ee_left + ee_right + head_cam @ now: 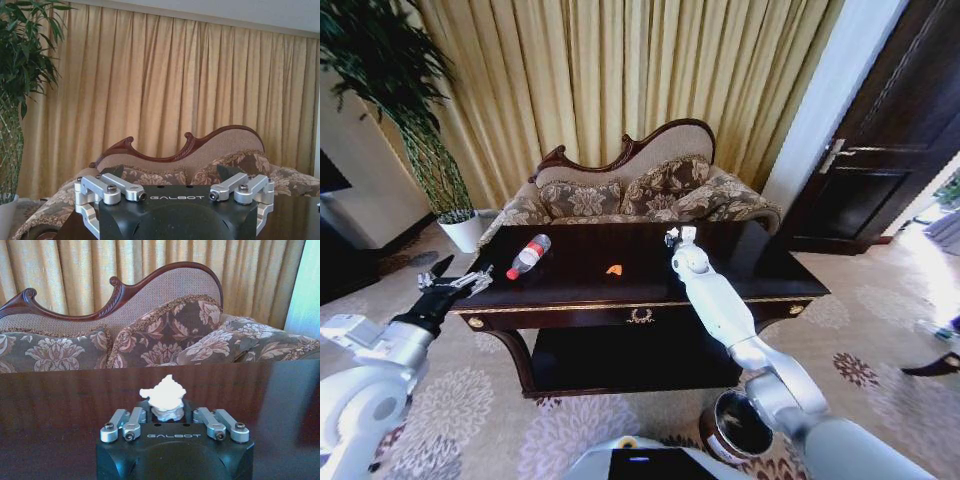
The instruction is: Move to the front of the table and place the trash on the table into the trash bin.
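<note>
Right gripper [165, 407] clamps a crumpled white wrapper [163, 392] just above the table [740, 265]; your view of its fingertips is blocked. Left gripper [455, 278] hangs open off the table's left end. Bottle [528, 256] and orange scrap [614, 269] lie on top; trash bin [732, 428] partly hidden behind the right arm.

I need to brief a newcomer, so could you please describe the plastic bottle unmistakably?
On the dark glossy wooden table before the patterned sofa, look toward the robot's left end. The small clear plastic bottle lies on its side, set apart by its red cap and red-white label.
</note>
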